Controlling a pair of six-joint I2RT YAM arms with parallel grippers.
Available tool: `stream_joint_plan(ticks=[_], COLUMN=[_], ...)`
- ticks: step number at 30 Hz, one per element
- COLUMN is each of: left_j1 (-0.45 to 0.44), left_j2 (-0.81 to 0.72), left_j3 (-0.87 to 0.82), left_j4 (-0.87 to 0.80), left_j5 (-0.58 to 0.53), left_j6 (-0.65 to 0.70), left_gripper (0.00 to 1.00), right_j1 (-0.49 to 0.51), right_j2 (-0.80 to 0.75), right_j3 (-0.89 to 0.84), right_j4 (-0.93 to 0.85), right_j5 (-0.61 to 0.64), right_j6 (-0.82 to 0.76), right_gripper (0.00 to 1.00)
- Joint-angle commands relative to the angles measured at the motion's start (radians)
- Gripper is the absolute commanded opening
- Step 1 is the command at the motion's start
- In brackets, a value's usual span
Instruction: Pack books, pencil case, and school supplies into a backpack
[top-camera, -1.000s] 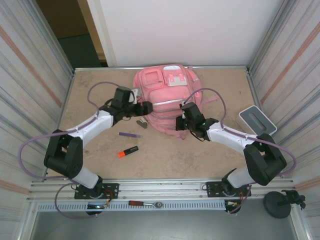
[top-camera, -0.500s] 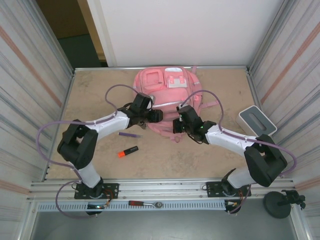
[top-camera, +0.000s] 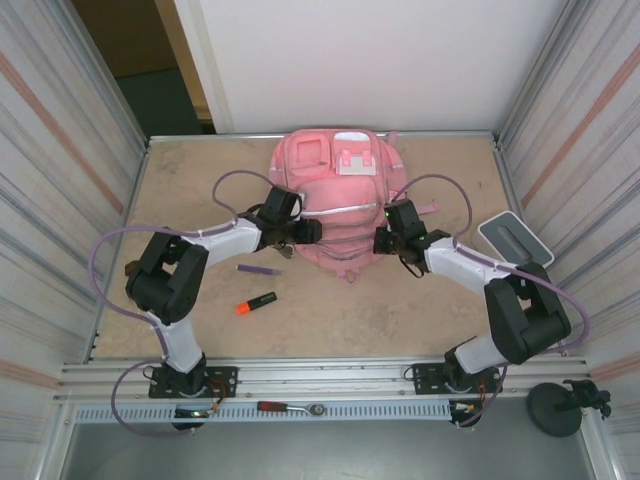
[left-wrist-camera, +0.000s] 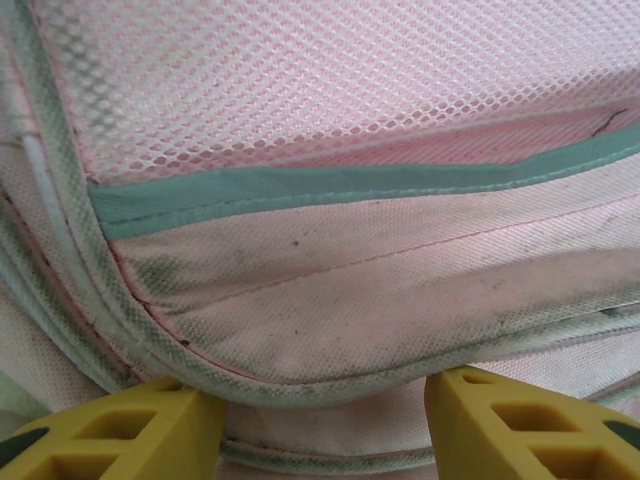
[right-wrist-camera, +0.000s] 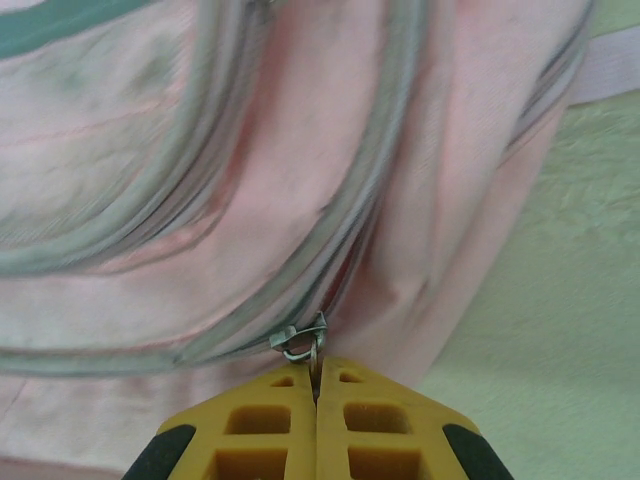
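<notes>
Backpack (top-camera: 335, 200) — right fingers (right-wrist-camera: 318, 400) pinch its zipper pull (right-wrist-camera: 300, 345), left fingers (left-wrist-camera: 130, 430) parted astride its seam.

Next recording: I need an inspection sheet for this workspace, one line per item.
Surface: tan table, no spills seen.
Job's things: pink backpack lying mid-table; purple pen and orange-and-black marker loose on the table to its near left.
Clutter: grey-white box at the right edge; red-handled tool on the front rail.
Claws: right claw shut on a zipper pull; left claw has its fingers apart with a backpack seam between them, grip unclear.
Cables: purple cables loop off both arms.
Surroundings: ribbed side panels, white wall behind.
</notes>
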Motion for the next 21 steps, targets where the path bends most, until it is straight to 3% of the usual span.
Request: stream_joint_plan(ticks=[1, 5, 13, 21], left_j1=[0.051, 0.056, 0.057, 0.058], left_j2=[0.041, 0.046, -0.047, -0.089], left_j3=[0.000, 0.007, 0.043, 0.054], left_j4=[-0.045, -0.052, -0.081, -0.038], left_j5=[-0.124, -0.127, -0.070, 0.071], left_j6=[0.031, 0.053, 0.068, -0.029], left_gripper=[0.56, 0.57, 0.63, 0.68], right_j1=[-0.079, -0.134, -0.118, -0.076], right_j2=[0.045, 0.073, 0.010, -0.037], right_j3=[0.053, 0.090, 0.052, 0.029], right_j4=[-0.129, -0.147, -0.084, -0.065], right_j5=[0.052, -0.020, -0.170, -0.181], right_j6=[-0.063, -0.081, -0.062, -0.034], right_gripper=[0.00, 0.00, 0.00, 0.00])
